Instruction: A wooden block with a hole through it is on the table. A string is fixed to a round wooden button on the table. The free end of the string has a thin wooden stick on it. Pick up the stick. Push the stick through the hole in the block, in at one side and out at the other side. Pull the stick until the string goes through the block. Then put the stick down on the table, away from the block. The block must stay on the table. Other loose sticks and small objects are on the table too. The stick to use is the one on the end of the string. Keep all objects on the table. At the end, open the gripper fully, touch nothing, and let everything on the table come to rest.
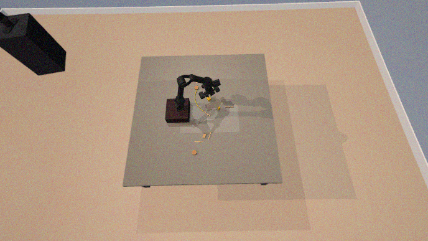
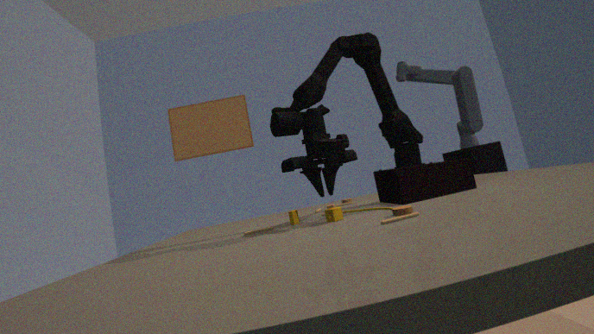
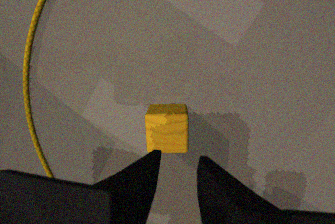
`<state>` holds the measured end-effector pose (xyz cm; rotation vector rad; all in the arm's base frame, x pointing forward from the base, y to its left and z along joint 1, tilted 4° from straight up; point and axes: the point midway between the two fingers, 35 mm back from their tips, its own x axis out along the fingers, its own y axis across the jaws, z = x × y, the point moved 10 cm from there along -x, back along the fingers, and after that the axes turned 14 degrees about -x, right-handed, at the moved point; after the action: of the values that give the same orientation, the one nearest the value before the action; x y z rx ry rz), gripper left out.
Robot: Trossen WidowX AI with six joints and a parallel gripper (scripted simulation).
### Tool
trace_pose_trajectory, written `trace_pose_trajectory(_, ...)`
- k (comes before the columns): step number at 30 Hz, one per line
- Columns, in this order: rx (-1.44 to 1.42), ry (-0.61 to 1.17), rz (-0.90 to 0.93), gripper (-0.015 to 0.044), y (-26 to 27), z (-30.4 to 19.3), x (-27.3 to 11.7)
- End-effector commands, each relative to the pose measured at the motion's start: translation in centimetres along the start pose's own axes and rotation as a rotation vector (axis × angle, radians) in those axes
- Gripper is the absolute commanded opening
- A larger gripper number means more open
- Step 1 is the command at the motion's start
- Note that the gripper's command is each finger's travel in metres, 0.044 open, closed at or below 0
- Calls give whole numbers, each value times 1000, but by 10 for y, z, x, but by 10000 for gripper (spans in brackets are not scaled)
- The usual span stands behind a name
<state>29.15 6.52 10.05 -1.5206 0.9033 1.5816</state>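
Observation:
My gripper (image 2: 326, 195) (image 3: 179, 160) is partly open and empty, above the table; its narrow gap shows nothing between the fingertips. Below it stands a yellow block (image 1: 208, 98) (image 2: 333, 214) (image 3: 167, 133). A smaller-looking yellow block (image 1: 219, 108) (image 2: 293, 217) stands nearby. I cannot make out a hole in either. The yellow string (image 1: 195, 99) (image 2: 369, 209) (image 3: 26, 85) curves from the round button (image 1: 196, 87) (image 2: 402, 211) past the first block. Its stick (image 1: 208, 114) lies at the free end in the top view; it is out of the wrist view.
A loose stick (image 1: 229, 106) (image 2: 258, 230) lies beyond the second block. Another stick (image 2: 399, 218) lies by the button. Two sticks (image 1: 198, 141) (image 1: 209, 136), a small wooden piece (image 1: 204, 136) and a round piece (image 1: 194, 152) lie farther off. The arm's base (image 1: 177, 110) stands on the table (image 1: 157, 162).

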Motion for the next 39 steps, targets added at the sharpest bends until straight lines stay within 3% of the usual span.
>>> trace_pose_trajectory(1,0,0,0,0,0,0,0)
trace_pose_trajectory(19,0,0,0,0,0,0,0)
trace_pose_trajectory(28,0,0,0,236,0,0,0)
trace_pose_trajectory(29,0,0,0,236,0,0,0)
trace_pose_trajectory(30,0,0,0,236,0,0,0)
trace_pose_trajectory(39,0,0,0,0,0,0,0)
